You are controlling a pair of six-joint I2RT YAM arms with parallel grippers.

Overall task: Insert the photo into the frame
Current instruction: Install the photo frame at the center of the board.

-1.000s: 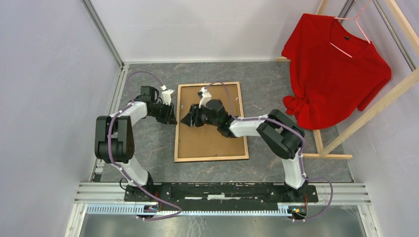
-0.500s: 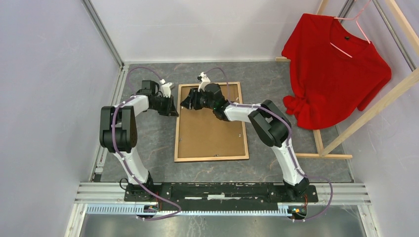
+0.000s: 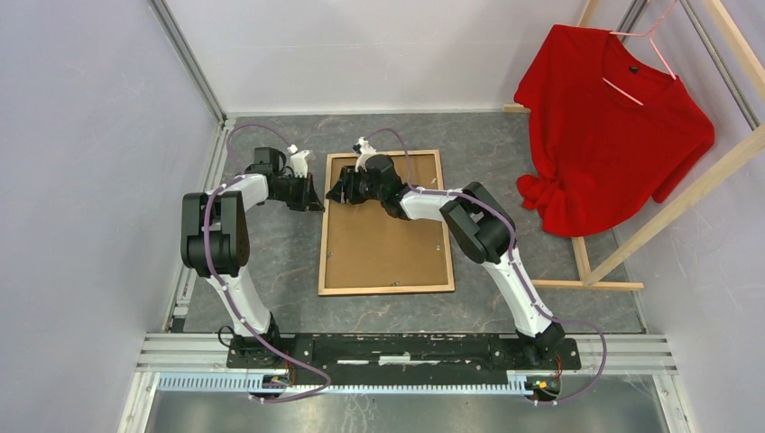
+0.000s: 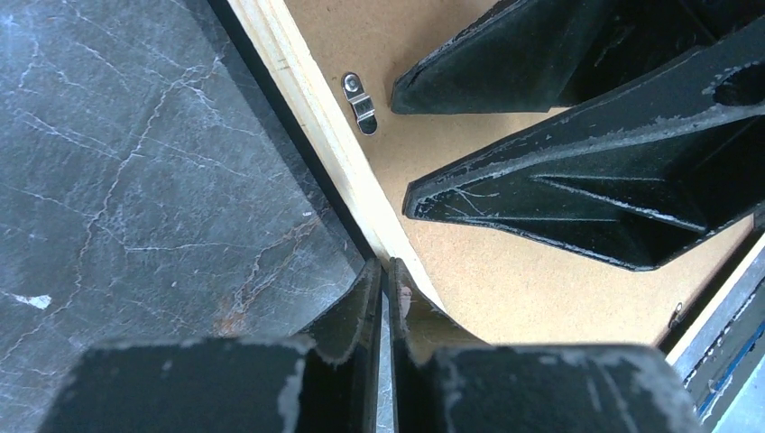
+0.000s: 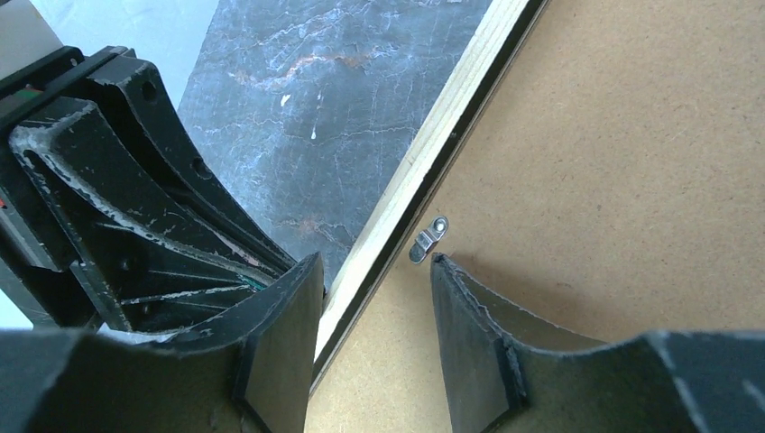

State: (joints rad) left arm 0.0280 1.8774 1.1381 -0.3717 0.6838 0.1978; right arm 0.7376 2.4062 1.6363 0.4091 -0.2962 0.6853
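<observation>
The frame (image 3: pixel 322 236) lies face down on the grey table, its light wood back up, and a brown backing board (image 3: pixel 383 244) fills it. The photo is hidden. My left gripper (image 3: pixel 315 196) sits at the outer edge of the frame's left rail (image 4: pixel 311 108) near the far corner. Its jaws (image 4: pixel 383 268) are shut to a thin slit with only table showing through. My right gripper (image 3: pixel 336 191) faces it from over the board, open (image 5: pixel 374 271), straddling the rail's inner edge (image 5: pixel 433 149). A small metal clip (image 5: pixel 428 240) lies just past its right fingertip.
A red shirt (image 3: pixel 613 117) hangs from a wooden rack (image 3: pixel 672 194) at the right. Walls close in the left and back. A metal rail (image 3: pixel 406 347) carries both arm bases at the near edge.
The right gripper has moved from the board's middle toward the frame's far left corner. The left gripper's jaws have closed and it has edged farther along the rail.
</observation>
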